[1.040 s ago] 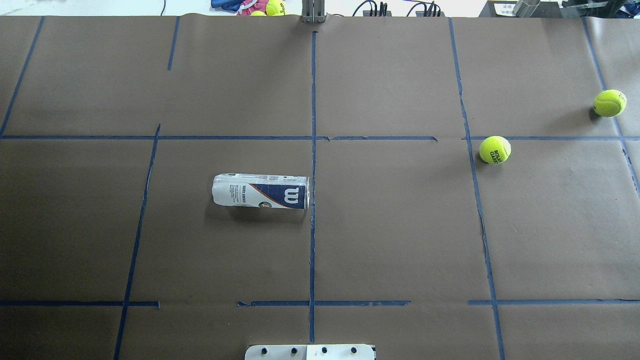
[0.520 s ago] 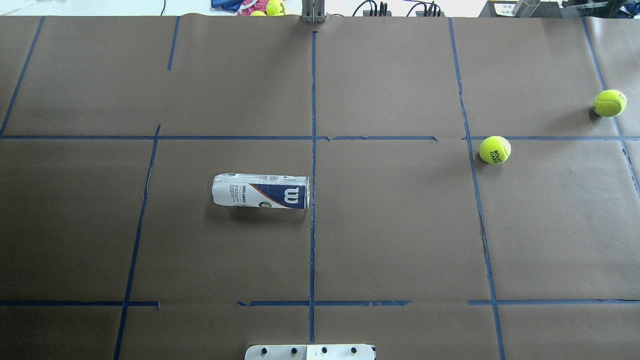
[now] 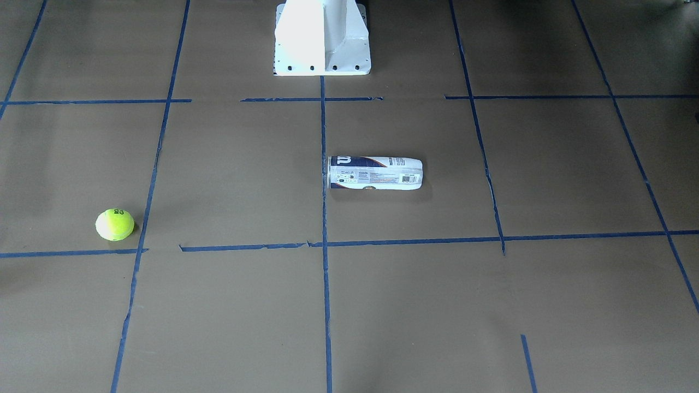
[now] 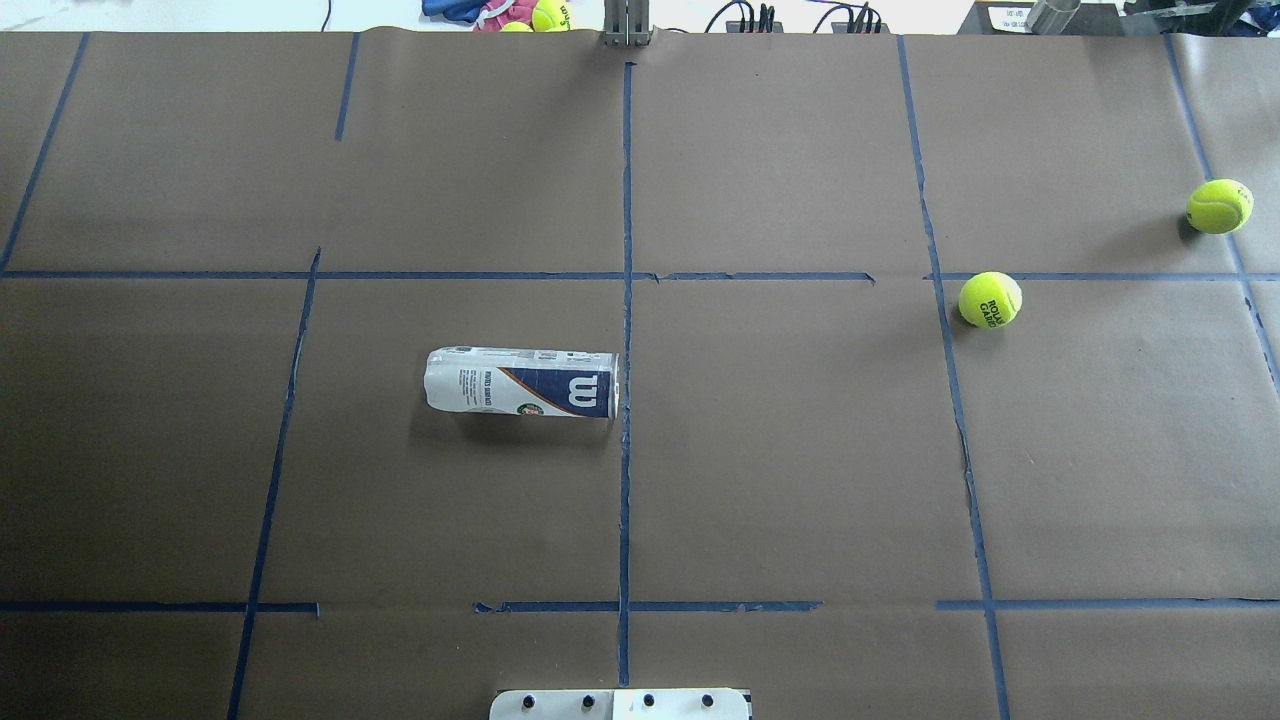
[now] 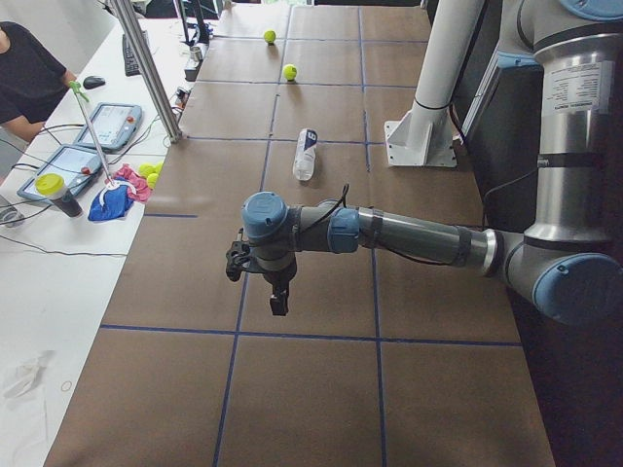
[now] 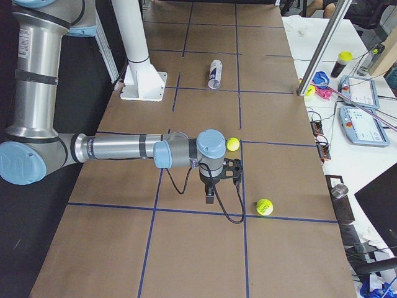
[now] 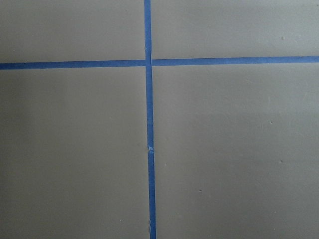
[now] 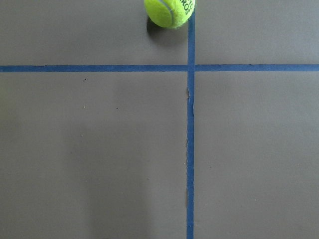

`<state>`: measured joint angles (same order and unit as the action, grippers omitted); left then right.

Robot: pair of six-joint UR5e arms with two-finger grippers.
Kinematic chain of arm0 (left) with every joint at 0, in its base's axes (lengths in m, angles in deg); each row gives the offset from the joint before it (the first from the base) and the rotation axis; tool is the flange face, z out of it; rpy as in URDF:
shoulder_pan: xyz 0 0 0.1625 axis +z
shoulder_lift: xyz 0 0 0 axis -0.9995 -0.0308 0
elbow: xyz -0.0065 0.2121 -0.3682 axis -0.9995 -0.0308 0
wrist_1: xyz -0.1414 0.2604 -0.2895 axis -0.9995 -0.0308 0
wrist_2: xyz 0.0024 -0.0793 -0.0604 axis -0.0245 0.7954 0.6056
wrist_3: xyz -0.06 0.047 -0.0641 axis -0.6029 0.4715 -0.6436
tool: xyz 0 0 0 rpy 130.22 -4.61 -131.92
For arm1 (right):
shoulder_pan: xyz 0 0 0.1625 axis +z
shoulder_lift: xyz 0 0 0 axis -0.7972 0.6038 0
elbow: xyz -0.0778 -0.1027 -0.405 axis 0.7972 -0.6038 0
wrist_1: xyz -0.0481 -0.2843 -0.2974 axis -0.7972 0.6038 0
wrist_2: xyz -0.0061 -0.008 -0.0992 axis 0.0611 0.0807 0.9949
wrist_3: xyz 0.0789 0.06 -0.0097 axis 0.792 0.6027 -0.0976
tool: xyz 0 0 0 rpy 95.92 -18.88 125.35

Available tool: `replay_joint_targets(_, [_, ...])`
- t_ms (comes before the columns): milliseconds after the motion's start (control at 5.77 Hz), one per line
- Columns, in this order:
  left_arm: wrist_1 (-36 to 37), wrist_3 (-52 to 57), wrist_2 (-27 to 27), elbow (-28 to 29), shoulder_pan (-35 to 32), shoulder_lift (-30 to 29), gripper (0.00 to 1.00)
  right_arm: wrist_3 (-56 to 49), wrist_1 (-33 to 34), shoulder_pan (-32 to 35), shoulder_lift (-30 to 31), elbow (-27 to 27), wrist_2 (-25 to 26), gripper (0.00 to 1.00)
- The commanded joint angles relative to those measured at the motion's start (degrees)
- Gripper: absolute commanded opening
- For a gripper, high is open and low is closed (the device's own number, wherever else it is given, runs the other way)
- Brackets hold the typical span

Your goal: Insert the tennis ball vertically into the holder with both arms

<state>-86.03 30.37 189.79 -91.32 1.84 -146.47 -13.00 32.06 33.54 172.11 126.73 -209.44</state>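
Note:
The holder [image 4: 520,382], a clear can with a navy-and-white label, lies on its side left of the centre tape line; it also shows in the front view [image 3: 375,173]. One tennis ball [image 4: 990,299] rests on the right; a second ball [image 4: 1219,206] lies further right. The right wrist view shows a ball [image 8: 169,12] at its top edge. My left gripper [image 5: 278,305] hangs over bare paper far from the can. My right gripper [image 6: 211,198] hangs beside the nearer ball [image 6: 232,144]. Both grippers are open.
The white bolted pedestal [image 4: 620,704] stands at the near edge. More balls and a cloth [image 4: 520,14] lie beyond the far edge. A side table holds tablets [image 6: 360,124], and an operator [image 5: 24,83] sits by it.

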Motion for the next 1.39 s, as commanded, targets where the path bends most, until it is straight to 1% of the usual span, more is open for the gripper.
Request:
replay_joint_targets(0, [-1.28, -0.11, 0.33, -3.67, 3.22, -0.32, 1.0, 0.03, 0.0, 0.0, 0.01, -0.06, -0.13, 1.0])
replay_joint_targets(173, [-5.56, -0.38, 0.24, -7.09, 10.21, -0.67, 1.0, 0.03, 0.0, 0.0, 0.01, 0.02, -0.22, 1.0])
replay_joint_targets(347, [-9.52, -0.47, 0.33, -8.35, 13.94, -2.94, 1.0, 0.03, 0.0, 0.0, 0.01, 0.2, -0.22, 1.0])
replay_joint_targets(520, [-11.99, -1.25, -0.02, -8.45, 18.67, -8.7, 1.0, 0.03, 0.0, 0.0, -0.08, 0.29, -0.31, 1.0])
replay_joint_targets(694, [-12.1, -1.17, -0.37, -8.36, 24.81, -15.55, 1.0, -0.06, 0.0, 0.0, -0.17, 0.29, -0.22, 1.0])
replay_joint_targets(867, [-11.76, -1.17, -2.81, -8.27, 34.18, -22.14, 1.0, 0.02, 0.0, 0.0, -0.51, 0.29, -0.22, 1.0])
replay_joint_targets(1040, [-10.71, -1.6, -10.4, -8.18, 40.37, -28.3, 1.0, 0.03, 0.0, 0.0, -0.61, 0.29, -0.22, 1.0])
replay_joint_targets(1214, [-6.87, -1.52, -17.87, -7.4, 46.95, -34.1, 1.0, 0.11, 0.0, 0.0, -0.69, 0.29, -0.22, 1.0])
